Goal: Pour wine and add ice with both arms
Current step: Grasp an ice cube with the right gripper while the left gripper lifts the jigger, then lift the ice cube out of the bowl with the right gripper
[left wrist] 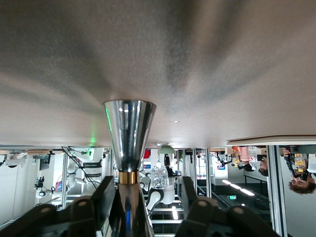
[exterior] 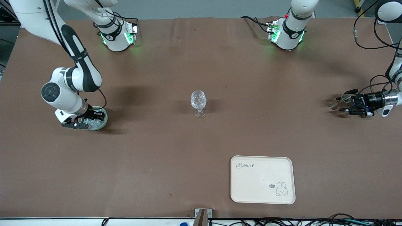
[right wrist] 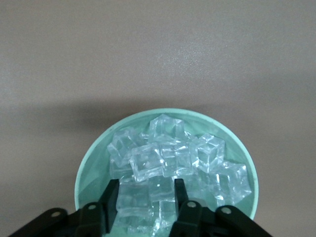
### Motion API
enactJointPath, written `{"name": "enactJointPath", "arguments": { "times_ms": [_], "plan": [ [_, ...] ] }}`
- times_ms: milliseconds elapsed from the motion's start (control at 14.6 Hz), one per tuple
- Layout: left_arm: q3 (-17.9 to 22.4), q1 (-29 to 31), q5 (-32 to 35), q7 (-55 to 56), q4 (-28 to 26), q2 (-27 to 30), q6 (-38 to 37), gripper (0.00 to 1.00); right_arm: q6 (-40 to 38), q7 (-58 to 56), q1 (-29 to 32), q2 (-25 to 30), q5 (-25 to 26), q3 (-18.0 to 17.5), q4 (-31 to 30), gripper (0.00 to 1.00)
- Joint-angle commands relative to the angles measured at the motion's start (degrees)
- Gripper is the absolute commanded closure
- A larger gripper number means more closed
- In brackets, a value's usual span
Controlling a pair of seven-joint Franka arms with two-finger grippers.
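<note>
A clear stemmed wine glass (exterior: 198, 102) stands mid-table and shows far off in the left wrist view (left wrist: 159, 175). At the right arm's end, a pale green bowl (exterior: 103, 121) holds a heap of clear ice (right wrist: 173, 153). My right gripper (right wrist: 146, 195) reaches down into the bowl (right wrist: 94, 153), open, with cubes between its fingers; in the front view it (exterior: 91, 118) covers most of the ice. At the left arm's end, my left gripper (exterior: 347, 101) lies level just above the table, open around a shiny metal cone (left wrist: 129, 133) with a gold band; one finger stands clear of the cone (exterior: 336, 103). Wine is out of view.
A cream tray (exterior: 262, 179) with a rabbit drawing lies nearer the front camera than the glass, toward the left arm's end. The brown table cover (exterior: 201, 150) spreads between the things. Both green-lit bases (exterior: 117, 36) stand along the table's farthest edge.
</note>
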State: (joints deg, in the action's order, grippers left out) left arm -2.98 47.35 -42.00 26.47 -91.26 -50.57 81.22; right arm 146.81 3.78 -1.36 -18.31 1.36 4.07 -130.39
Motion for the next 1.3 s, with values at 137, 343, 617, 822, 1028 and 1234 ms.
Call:
{"name": "enactJointPath", "arguments": {
  "times_ms": [137,343,617,822,1028,1234],
  "plan": [
    [0.0,0.1,-1.7,0.2,0.6,-1.0,0.2,0.59,0.1,1.0,0.0,0.0,0.0,-0.2,-0.8,0.7],
    [0.0,0.1,-1.7,0.4,0.6,-1.0,1.1,0.69,-2.7,1.1,0.0,0.0,-0.1,-0.2,0.9,0.81],
    [0.0,0.2,-1.7,0.2,0.4,-1.0,1.1,0.6,-7.8,1.1,0.0,0.0,-0.1,-0.6,4.1,0.92],
    [0.0,0.5,-1.6,0.2,-0.3,-0.4,1.0,0.59,-12.7,1.2,0.0,0.6,-0.1,-0.6,7.1,0.97],
    [0.1,0.5,-1.6,0.1,-0.8,-0.3,1.0,0.61,-17.0,1.2,0.0,3.4,-0.1,-0.6,9.5,0.99],
    [0.3,0.5,-1.2,0.1,-1.0,-0.1,1.0,0.62,-23.0,1.2,0.4,7.0,0.0,-0.3,13.4,0.99]
  ]
}}
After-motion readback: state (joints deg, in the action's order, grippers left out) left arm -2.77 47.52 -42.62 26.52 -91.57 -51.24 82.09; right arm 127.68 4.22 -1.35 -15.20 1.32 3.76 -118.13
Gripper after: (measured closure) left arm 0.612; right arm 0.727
